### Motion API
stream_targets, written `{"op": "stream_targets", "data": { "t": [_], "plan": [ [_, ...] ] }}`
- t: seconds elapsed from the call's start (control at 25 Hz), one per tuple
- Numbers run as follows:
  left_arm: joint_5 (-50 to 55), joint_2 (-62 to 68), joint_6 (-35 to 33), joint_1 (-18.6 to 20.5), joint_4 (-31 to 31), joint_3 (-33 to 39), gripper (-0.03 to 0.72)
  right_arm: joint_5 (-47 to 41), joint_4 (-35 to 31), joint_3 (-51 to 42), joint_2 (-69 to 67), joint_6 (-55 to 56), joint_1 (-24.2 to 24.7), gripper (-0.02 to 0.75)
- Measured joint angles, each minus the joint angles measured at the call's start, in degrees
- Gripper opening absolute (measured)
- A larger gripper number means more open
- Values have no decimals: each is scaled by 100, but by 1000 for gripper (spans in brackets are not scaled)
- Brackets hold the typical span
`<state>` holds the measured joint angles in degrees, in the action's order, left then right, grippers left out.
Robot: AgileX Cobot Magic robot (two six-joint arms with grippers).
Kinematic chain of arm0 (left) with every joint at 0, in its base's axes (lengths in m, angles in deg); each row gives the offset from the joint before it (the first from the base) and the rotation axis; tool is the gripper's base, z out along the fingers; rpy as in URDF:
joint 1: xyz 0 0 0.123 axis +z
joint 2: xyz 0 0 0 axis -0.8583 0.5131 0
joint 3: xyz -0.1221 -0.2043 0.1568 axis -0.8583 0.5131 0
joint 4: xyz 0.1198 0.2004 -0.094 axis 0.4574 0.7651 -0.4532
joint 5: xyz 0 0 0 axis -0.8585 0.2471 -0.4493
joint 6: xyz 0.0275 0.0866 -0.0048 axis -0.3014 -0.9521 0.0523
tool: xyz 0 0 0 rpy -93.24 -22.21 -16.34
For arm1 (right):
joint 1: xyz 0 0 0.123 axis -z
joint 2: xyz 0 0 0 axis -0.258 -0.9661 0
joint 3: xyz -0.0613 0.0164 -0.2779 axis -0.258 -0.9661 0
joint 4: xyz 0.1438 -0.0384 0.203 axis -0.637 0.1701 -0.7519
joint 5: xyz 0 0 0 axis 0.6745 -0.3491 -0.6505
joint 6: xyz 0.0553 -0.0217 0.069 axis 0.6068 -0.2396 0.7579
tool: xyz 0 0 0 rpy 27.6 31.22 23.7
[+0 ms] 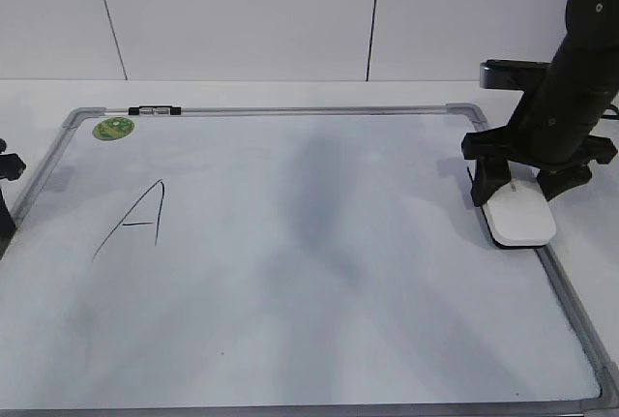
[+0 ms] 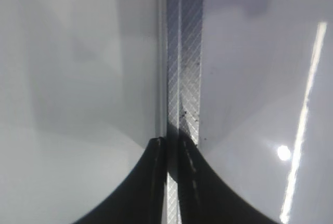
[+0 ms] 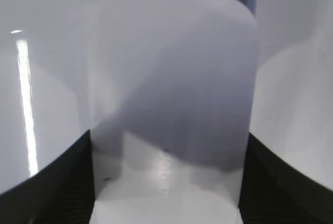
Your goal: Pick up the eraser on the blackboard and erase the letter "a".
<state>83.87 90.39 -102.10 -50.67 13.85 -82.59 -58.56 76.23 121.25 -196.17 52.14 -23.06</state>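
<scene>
The blackboard (image 1: 319, 282) is a whiteboard with a grey frame that lies flat on the table. The white eraser (image 1: 520, 221) rests at its right edge, over the frame. My right gripper (image 1: 519, 185) stands over the eraser with one finger on each long side. In the right wrist view both fingers (image 3: 169, 136) press against the eraser (image 3: 171, 94). A tall capital "A" (image 1: 138, 219) is drawn at the left. No small letter "a" shows in any view. My left gripper (image 2: 171, 143) is shut and empty over the left frame (image 2: 183, 52).
A round green sticker (image 1: 113, 129) and a small black clip (image 1: 155, 108) sit at the board's far left corner. The left arm (image 1: 6, 185) only just shows at the left edge. A white wall stands behind the table.
</scene>
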Motion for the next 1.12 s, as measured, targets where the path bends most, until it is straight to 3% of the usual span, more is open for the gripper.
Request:
{"op": "stream_targets", "data": {
  "t": [0.56,0.84,1.12],
  "plan": [
    [0,0,0,0,0,0,22,-24,-99,0,-177,0,0,540],
    [0,0,0,0,0,0,22,-24,-99,0,-177,0,0,634],
    [0,0,0,0,0,0,26,-377,-99,385,-177,0,0,647]
  ]
}}
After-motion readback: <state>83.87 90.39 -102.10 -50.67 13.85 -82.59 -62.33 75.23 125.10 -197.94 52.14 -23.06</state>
